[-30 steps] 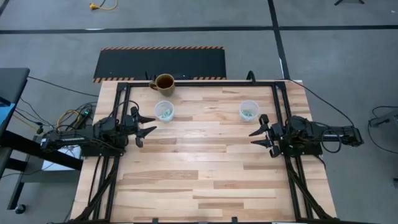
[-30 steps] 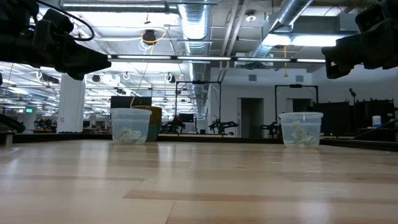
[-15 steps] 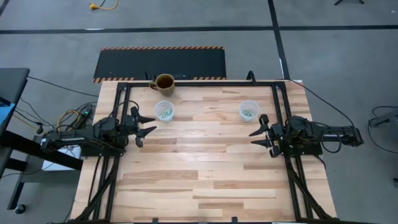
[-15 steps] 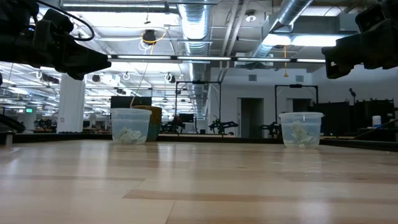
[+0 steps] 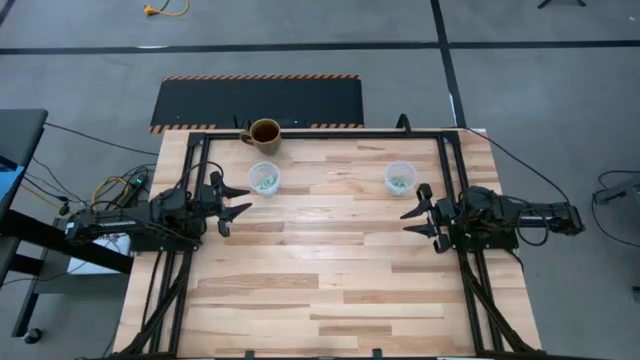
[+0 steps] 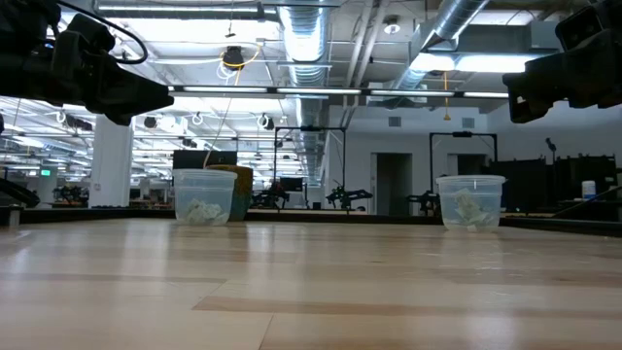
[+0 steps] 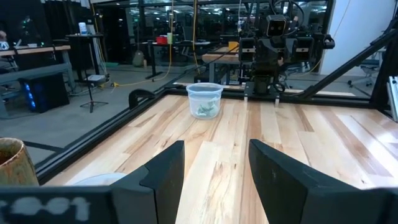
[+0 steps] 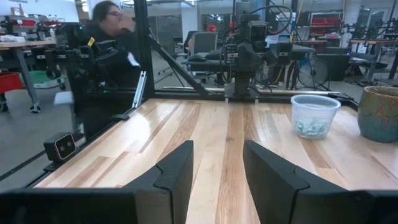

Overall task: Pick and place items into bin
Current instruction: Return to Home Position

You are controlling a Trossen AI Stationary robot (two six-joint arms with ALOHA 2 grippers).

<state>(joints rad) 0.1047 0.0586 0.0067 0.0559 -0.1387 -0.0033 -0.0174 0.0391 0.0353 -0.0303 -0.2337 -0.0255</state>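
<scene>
Small light-green and white crinkly pieces lie inside two clear plastic cups standing on the wooden table: the left cup [image 5: 264, 178] [image 6: 204, 197] and the right cup [image 5: 399, 177] [image 6: 470, 201]. No loose piece shows on the tabletop. My left gripper [image 5: 235, 201] [image 7: 214, 155] hovers open near the table's left edge, just beside the left cup and toward the near side of it. My right gripper [image 5: 415, 214] [image 8: 217, 155] hovers open near the right edge, nearer than the right cup. Each points toward the table's middle.
A brown glazed mug [image 5: 264, 132] [image 8: 379, 113] stands at the far edge behind the left cup. A black frame [image 5: 320, 134] rims the table. Bare wood lies between the two grippers. A person [image 8: 112, 31] shows in the room beyond the table.
</scene>
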